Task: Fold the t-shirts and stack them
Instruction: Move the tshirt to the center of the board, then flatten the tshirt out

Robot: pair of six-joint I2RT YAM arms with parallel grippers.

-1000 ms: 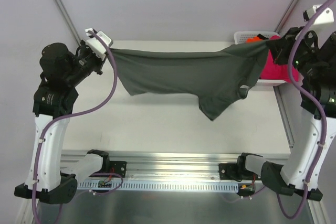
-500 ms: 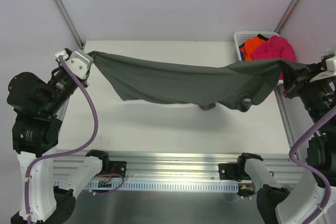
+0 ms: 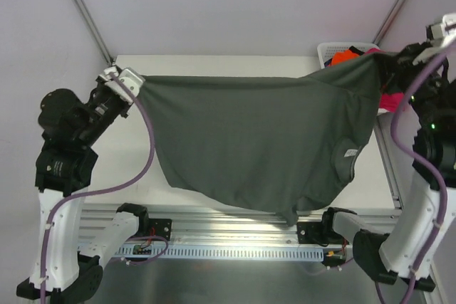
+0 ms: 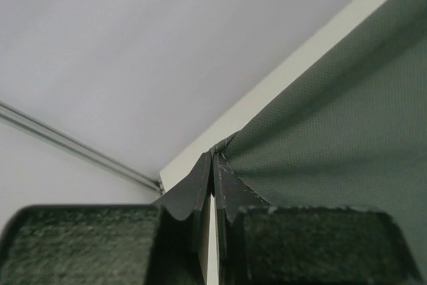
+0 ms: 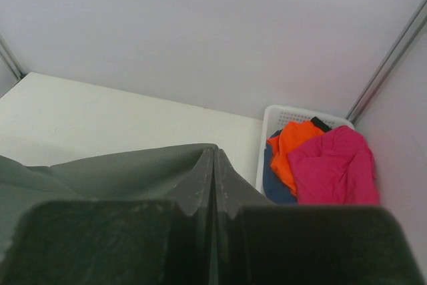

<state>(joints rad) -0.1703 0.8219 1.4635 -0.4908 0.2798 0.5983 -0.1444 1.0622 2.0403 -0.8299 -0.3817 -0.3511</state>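
Note:
A large dark grey-green t-shirt (image 3: 256, 140) hangs spread out in the air between my two arms, its lower edge reaching down to the table's near rail. My left gripper (image 3: 130, 76) is shut on its upper left corner (image 4: 223, 148). My right gripper (image 3: 381, 58) is shut on the upper right corner (image 5: 200, 153). The shirt's neck opening and label (image 3: 348, 153) face the camera at the lower right. In the basket lie a magenta-pink t-shirt (image 5: 333, 165), an orange one (image 5: 290, 145) and a blue one (image 5: 275, 181).
The white lattice basket (image 5: 275, 115) stands at the table's back right corner. The white table (image 3: 214, 65) shows along the back and at the left (image 3: 121, 169). Slanted frame poles (image 3: 82, 8) rise at both back corners. The aluminium rail (image 3: 214, 250) runs along the near edge.
Both arms have risen and swung, and the shirt has opened from a sagging bunched band over the table into a wide flat sheet hanging toward the near edge. Both grips have held.

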